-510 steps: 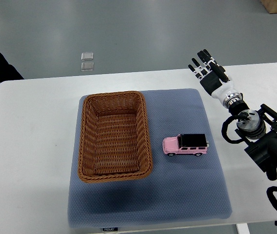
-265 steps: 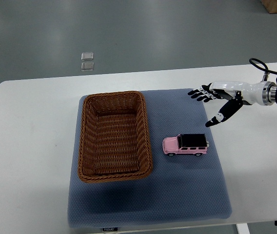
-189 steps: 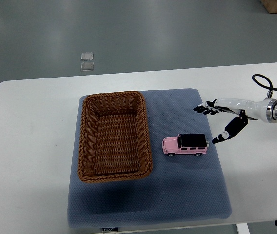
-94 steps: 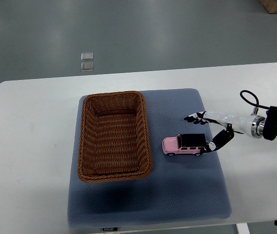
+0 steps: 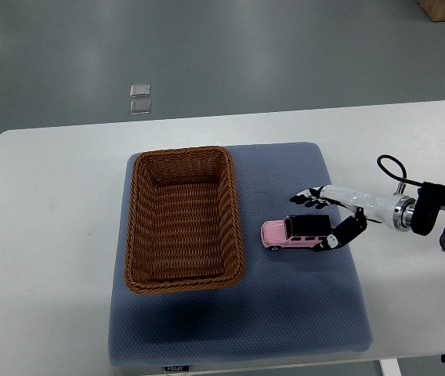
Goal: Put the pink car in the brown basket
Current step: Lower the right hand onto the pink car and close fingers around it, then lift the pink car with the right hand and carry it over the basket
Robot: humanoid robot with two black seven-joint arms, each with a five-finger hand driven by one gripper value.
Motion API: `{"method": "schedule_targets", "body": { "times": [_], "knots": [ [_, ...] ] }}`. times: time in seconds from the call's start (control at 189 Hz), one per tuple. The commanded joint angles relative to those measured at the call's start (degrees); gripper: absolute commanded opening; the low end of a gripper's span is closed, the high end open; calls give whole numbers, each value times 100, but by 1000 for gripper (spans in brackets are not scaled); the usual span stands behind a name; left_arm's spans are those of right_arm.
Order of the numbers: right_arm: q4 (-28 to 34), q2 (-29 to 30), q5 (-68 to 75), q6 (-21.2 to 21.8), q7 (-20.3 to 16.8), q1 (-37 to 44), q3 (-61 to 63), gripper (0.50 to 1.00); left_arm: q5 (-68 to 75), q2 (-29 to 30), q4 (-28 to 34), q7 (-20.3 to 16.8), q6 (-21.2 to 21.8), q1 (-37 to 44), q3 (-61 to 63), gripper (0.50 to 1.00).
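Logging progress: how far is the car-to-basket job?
Done: the right hand has reached the pink car, fingers spread around its rear end. In hand: closing the grasp; the car sits on the grey mat. Left: lift, carry, drop in the empty brown basket.

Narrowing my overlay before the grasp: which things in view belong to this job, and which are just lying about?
Belongs to the job:
- pink car, on the blue-grey mat
- brown basket, left of the car, nothing in it
- right hand, fingers spread around the car's rear end, not yet closed

Just lying about:
- blue-grey mat under both
- white table
- two small clear squares on the floor
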Motion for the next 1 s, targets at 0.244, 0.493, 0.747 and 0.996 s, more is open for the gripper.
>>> {"method": "schedule_targets", "body": {
  "times": [0.244, 0.493, 0.747, 0.996],
  "knots": [
    [-177, 185, -376, -153, 210, -166, -18, 668, 0, 0, 8, -1, 8, 0, -3, 1000],
    [-177, 89, -358, -118, 263, -70, 9, 500, 0, 0, -1, -1, 8, 0, 6, 1000],
    [-89, -272, -297, -74, 281, 264, 35, 500, 0, 0, 8, -1, 17, 0, 6, 1000],
    [-63, -421, -200, -30, 281, 703, 61, 500, 0, 0, -19, -1, 8, 0, 6, 1000]
  ]
}}
